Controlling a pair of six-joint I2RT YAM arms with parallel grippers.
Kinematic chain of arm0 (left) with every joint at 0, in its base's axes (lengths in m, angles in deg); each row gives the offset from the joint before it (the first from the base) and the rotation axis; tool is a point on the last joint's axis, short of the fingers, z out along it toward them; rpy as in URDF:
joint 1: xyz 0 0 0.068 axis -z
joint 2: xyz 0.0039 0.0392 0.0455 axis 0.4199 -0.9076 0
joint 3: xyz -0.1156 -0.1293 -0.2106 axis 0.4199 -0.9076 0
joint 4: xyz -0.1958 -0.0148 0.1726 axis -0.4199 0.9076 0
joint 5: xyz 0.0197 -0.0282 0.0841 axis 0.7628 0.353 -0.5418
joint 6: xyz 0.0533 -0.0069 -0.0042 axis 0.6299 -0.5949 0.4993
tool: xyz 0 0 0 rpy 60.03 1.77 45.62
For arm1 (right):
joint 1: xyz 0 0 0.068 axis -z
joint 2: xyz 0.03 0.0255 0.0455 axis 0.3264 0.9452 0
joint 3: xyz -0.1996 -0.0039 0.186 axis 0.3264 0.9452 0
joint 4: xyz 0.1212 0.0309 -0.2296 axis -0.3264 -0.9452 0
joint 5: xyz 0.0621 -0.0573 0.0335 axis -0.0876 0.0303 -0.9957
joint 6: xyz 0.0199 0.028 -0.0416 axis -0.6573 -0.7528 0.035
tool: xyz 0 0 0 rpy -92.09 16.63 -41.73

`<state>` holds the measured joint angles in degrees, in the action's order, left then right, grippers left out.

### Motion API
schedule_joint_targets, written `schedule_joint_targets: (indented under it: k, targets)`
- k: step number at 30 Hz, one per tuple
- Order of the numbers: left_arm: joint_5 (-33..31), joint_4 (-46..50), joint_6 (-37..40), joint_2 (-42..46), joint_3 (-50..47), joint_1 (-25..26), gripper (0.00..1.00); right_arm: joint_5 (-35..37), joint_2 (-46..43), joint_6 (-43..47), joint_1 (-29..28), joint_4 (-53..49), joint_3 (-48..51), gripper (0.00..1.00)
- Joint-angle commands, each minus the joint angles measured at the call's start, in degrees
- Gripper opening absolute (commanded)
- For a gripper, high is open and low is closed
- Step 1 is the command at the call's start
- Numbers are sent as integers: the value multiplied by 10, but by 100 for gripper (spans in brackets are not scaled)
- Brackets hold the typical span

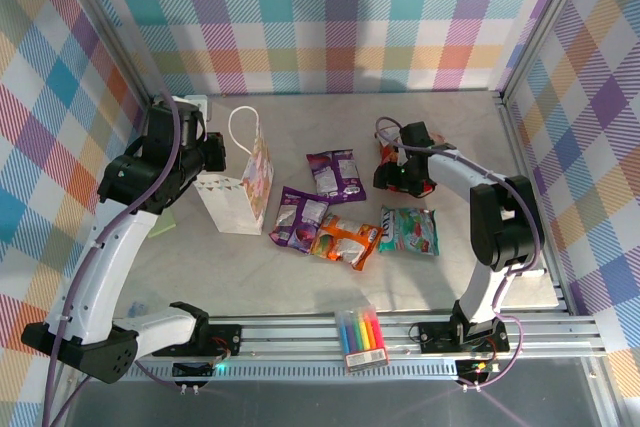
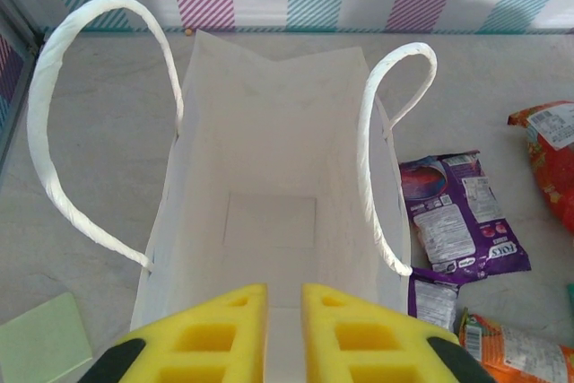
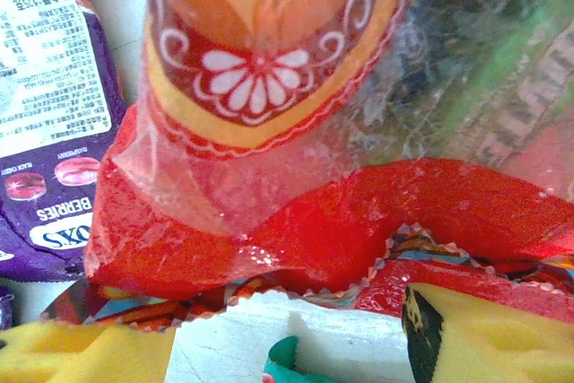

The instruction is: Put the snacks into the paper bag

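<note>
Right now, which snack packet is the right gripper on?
The red packet, under the right gripper. The purple packets, orange packet and teal packet lie clear of it.

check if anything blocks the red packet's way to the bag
Nothing tall. A purple packet lies flat between the red packet and the bag; lifted, it likely passes over. The bag is open.

Pastel plaid walls (image 1: 330, 17) on three sides, aluminium posts (image 1: 548, 22) at the corners. Pale grey tabletop (image 1: 300, 282), even light. One wall straight ahead of the jaws of the left gripper (image 2: 284, 298).
</note>
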<state>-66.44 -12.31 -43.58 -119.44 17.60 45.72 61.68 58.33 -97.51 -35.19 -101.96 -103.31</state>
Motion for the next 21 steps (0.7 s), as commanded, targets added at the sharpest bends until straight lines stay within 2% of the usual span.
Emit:
schedule_joint_targets:
  k: [1, 10, 17, 21]
  targets:
    - [1, -13, -7, 6, 0, 5, 24, -19, -15, 1, -6, -8, -12, 68]
    - [-13, -19, -12, 13, -15, 5, 35, 5, -63, -12, -56, -30, -2, 73]
    - [-11, -23, -12, 23, -21, 5, 36, -12, -35, -20, -69, -12, -26, 74]
    - [-12, -27, -8, 31, -24, 5, 39, -18, -1, -20, -70, 4, -60, 81]
